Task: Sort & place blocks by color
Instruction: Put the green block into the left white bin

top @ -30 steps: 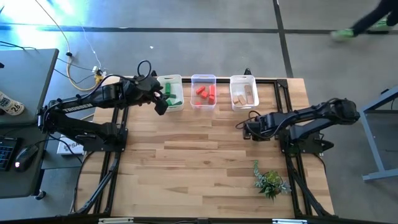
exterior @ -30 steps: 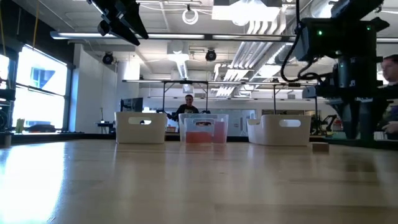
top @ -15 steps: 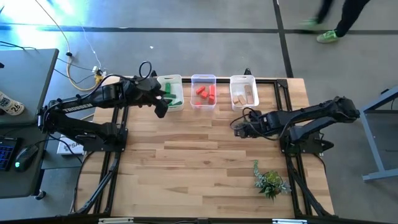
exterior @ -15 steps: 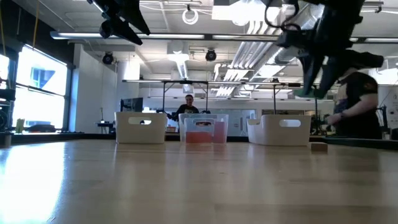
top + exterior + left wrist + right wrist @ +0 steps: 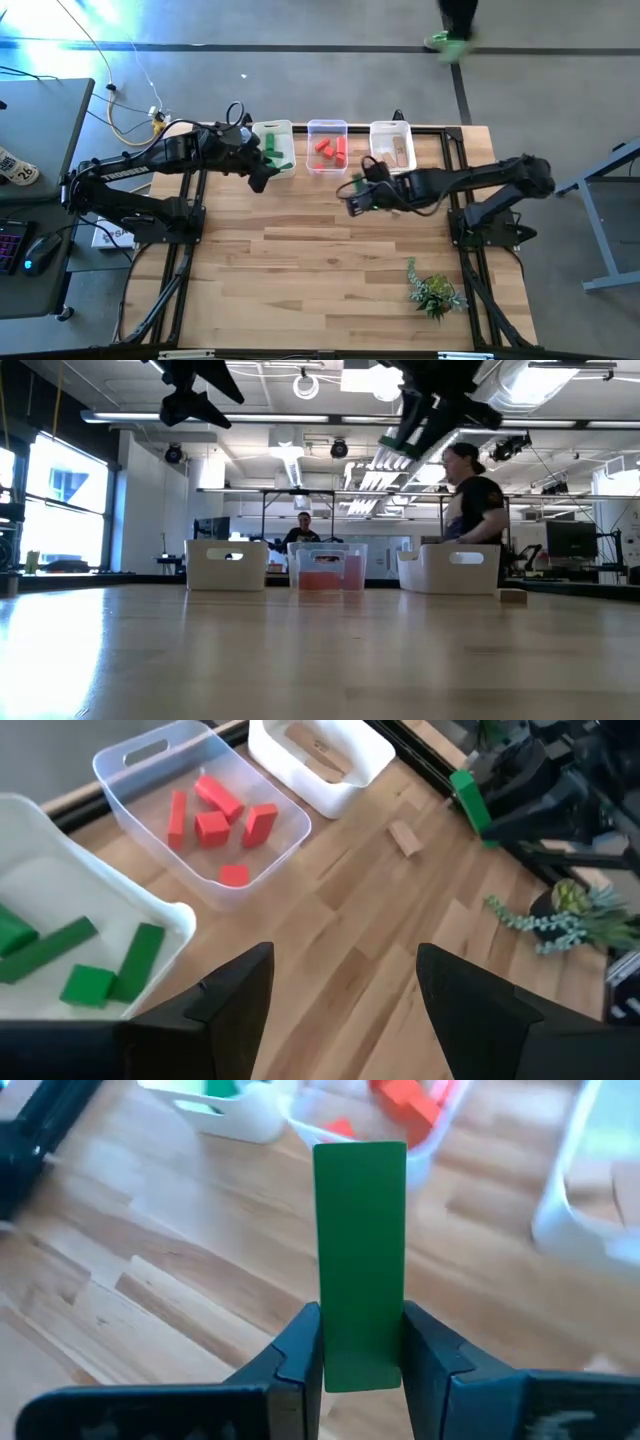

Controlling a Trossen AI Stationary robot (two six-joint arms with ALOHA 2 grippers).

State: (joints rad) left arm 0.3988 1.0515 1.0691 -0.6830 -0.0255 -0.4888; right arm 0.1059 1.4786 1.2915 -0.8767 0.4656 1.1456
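Along the table's far edge three bins stand side by side: green blocks in the left bin, red blocks in the middle, tan pieces in the right. The right gripper pinches a green bar above bare wood just near of the middle bin. The left gripper hangs spread beside the left bin. One tan block lies loose on the table. The wide near half holds only a plant. Little writing is legible.

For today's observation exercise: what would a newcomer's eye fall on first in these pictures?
The green block pinched upright in the right gripper, above the table in front of the clear bin of red blocks. Next, the left gripper open beside the bin of green blocks.
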